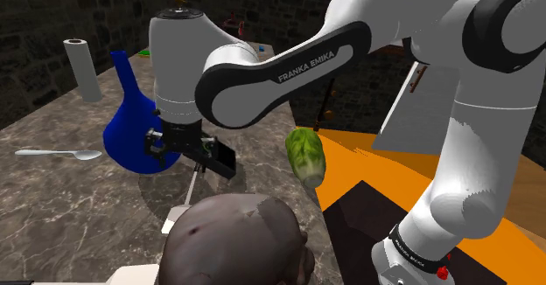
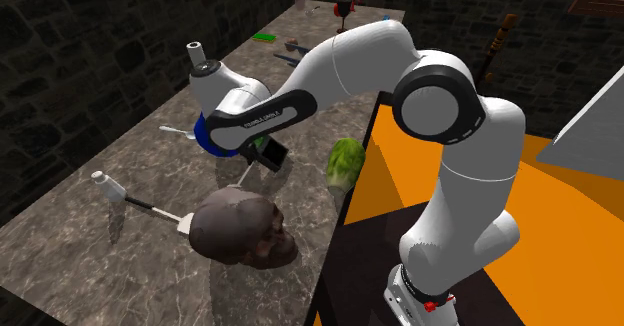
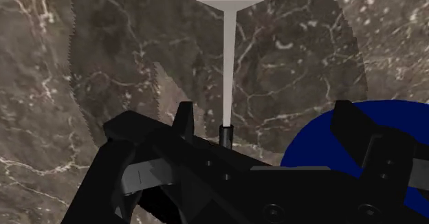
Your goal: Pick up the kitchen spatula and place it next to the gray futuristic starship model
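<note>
Now | gripper [image 3: 262,114] open, low over surface [image 3: 82,64] | spatula [image 3: 227,58] handle between its jaws, untouched | long axis points away, blade far.

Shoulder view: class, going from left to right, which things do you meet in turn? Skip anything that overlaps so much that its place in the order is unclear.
Spoon → blue vase → green lettuce head → orange stand
</note>
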Robot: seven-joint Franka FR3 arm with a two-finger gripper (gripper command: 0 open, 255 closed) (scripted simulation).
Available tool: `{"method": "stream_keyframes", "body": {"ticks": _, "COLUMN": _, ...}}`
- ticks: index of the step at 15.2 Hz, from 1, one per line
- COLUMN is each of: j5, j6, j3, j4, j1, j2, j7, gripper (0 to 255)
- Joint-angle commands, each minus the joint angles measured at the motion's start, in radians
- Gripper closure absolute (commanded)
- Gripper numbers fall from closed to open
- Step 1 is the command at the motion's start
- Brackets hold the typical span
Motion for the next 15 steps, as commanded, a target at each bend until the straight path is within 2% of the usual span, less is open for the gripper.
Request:
{"method": "stream_keyframes", "body": {"ticks": 1, "j5": -0.026, "j6": 0.014, "j3": -0.036, "j4": -0.025, "j1": -0.002, "j2": 0.063, "j7": 0.019, "gripper": 0}}
{"method": "stream_keyframes", "body": {"ticks": 10, "j5": -0.024, "j6": 0.034, "j3": -0.068, "j4": -0.033, "j1": 0.024, "j2": 0.067, "j7": 0.017, "gripper": 0}}
{"method": "stream_keyframes", "body": {"ticks": 11, "j5": -0.026, "j6": 0.032, "j3": -0.069, "j4": -0.028, "j1": 0.026, "j2": 0.071, "j7": 0.018, "gripper": 255}}
{"method": "stream_keyframes", "body": {"ticks": 15, "j5": -0.026, "j6": 0.033, "j3": -0.069, "j4": -0.030, "j1": 0.026, "j2": 0.070, "j7": 0.018, "gripper": 255}}
